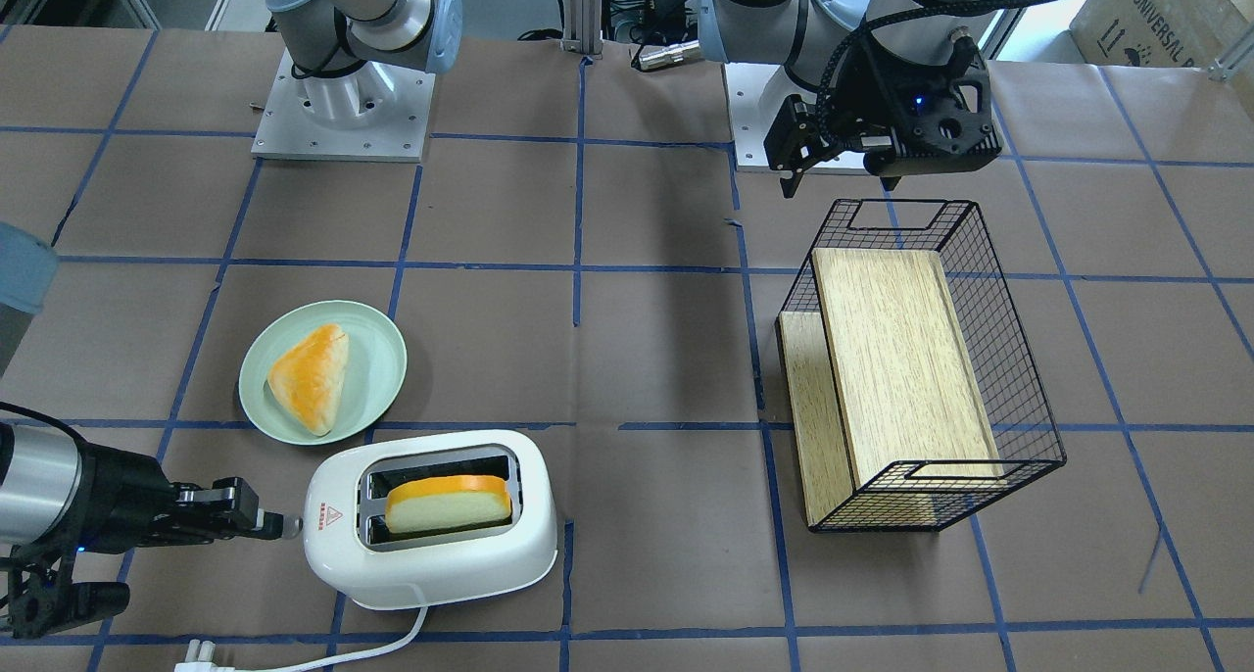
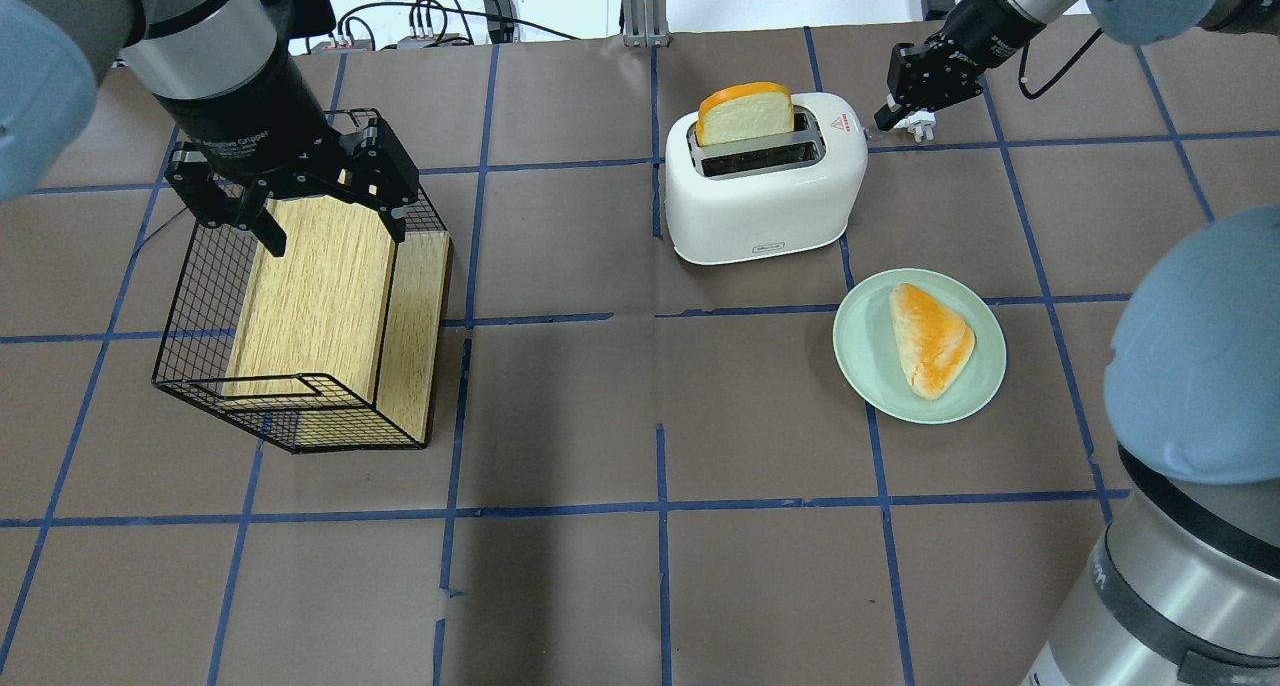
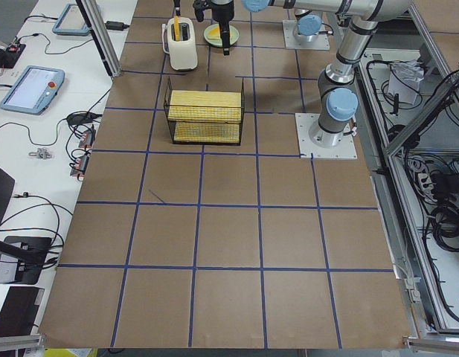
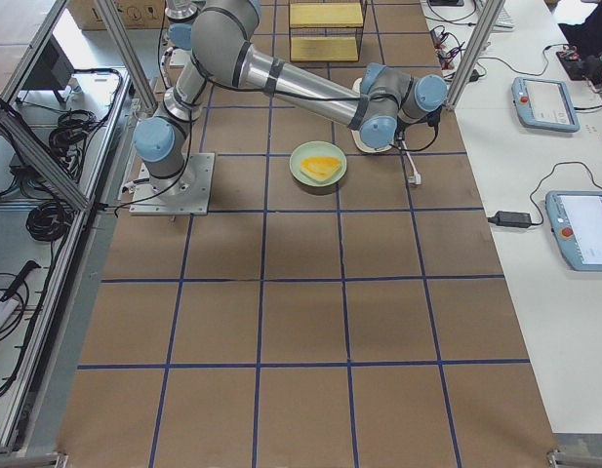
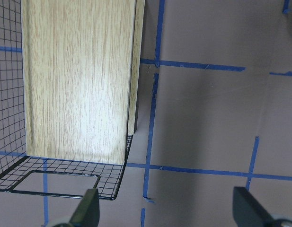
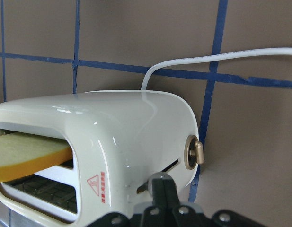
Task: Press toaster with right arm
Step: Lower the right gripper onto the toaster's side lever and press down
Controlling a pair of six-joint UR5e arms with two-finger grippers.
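Observation:
The white toaster stands near the table's far edge, with a slice of bread upright in one slot; it also shows in the overhead view. My right gripper is shut, its tips against the toaster's narrow end beside the red triangle sticker. In the right wrist view the closed fingertips meet the small lever knob at the slot on the toaster. In the overhead view the right gripper touches that end. My left gripper is open and empty above the wire basket.
A pale green plate with a pastry lies beside the toaster. The black wire basket holds a wooden block. The toaster's white cord and plug trail toward the table edge.

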